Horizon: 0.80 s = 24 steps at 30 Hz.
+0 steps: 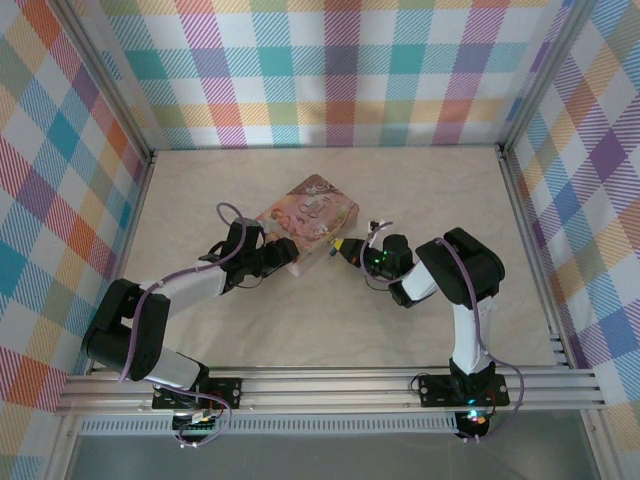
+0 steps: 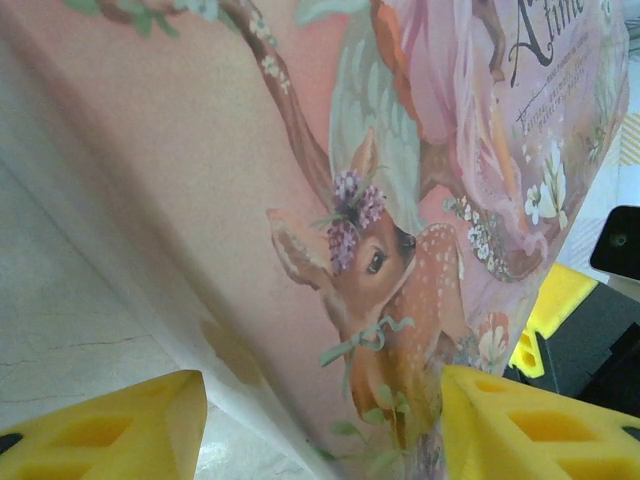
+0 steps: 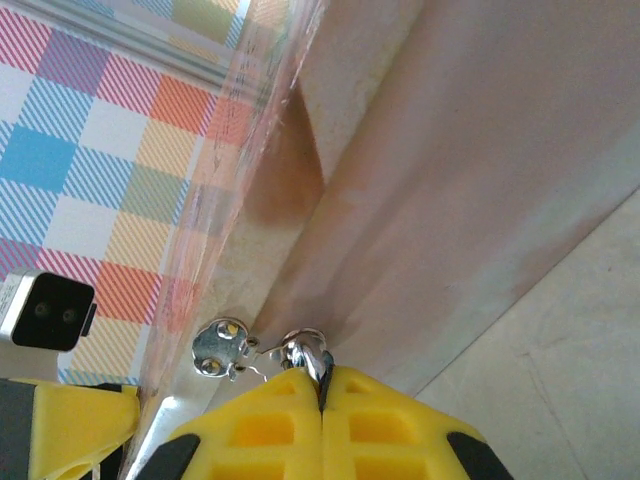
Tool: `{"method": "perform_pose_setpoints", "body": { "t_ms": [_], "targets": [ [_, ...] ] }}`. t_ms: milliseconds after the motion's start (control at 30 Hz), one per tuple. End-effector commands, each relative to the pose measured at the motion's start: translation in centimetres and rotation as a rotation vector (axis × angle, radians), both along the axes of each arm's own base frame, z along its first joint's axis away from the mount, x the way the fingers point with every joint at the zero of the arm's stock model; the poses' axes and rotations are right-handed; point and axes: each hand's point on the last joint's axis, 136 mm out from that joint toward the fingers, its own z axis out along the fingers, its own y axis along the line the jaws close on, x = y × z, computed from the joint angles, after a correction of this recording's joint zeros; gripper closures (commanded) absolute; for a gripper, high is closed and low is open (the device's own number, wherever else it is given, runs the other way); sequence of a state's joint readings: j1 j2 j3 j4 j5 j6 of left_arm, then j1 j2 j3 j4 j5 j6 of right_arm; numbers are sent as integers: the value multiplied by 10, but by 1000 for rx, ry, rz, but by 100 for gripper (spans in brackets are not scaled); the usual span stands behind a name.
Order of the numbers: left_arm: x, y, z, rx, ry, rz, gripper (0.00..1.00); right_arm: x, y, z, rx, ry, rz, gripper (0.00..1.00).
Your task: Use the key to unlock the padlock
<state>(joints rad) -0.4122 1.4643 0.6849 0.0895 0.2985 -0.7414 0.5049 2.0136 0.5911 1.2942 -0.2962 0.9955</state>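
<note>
The pink illustrated tin [image 1: 312,213] lies mid-table, and its deer picture [image 2: 390,270] shows in the left wrist view. My left gripper [image 1: 283,258] holds the tin's near left corner; one yellow finger [image 2: 110,425] meets its lower rim and the other [image 2: 540,420] presses its edge. My right gripper [image 1: 347,250] is at the tin's near right side. Its fingertips [image 3: 322,375] are shut on a small shiny metal piece with a dark sliver, the key [image 3: 308,350]. A thin wire joins it to a silvery studded plate [image 3: 220,347] on the tin's wall. The padlock's blue body is hidden.
Plaid walls [image 1: 330,70] enclose the beige table [image 1: 300,320] on three sides, with aluminium rails [image 1: 330,385] along the near edge. A small white camera [image 3: 45,310] sits on my left wrist. The right arm's yellow and black wrist [image 2: 575,320] is close beside the tin.
</note>
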Motion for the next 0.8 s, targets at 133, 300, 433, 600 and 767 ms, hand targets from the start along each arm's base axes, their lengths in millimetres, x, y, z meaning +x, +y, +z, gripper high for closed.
{"method": "perform_pose_setpoints", "body": {
  "t_ms": [133, 300, 433, 600, 767],
  "targets": [
    [-48, 32, -58, 136, 236, 34, 39, 38, -38, 24, 22, -88, -195, 100],
    [-40, 41, -48, 129, 212, 58, 39, 26, -46, 24, -43, -99, -190, 100],
    [-26, 44, -34, 107, 173, 63, 38, 14, -52, 26, -103, -114, -175, 100],
    [-4, 47, -7, 87, 95, 67, 35, -5, -57, 33, -197, -113, -125, 100],
    [19, 54, 26, 95, 3, 75, 31, -35, -65, 35, -342, -50, -39, 100]
  ]
}}
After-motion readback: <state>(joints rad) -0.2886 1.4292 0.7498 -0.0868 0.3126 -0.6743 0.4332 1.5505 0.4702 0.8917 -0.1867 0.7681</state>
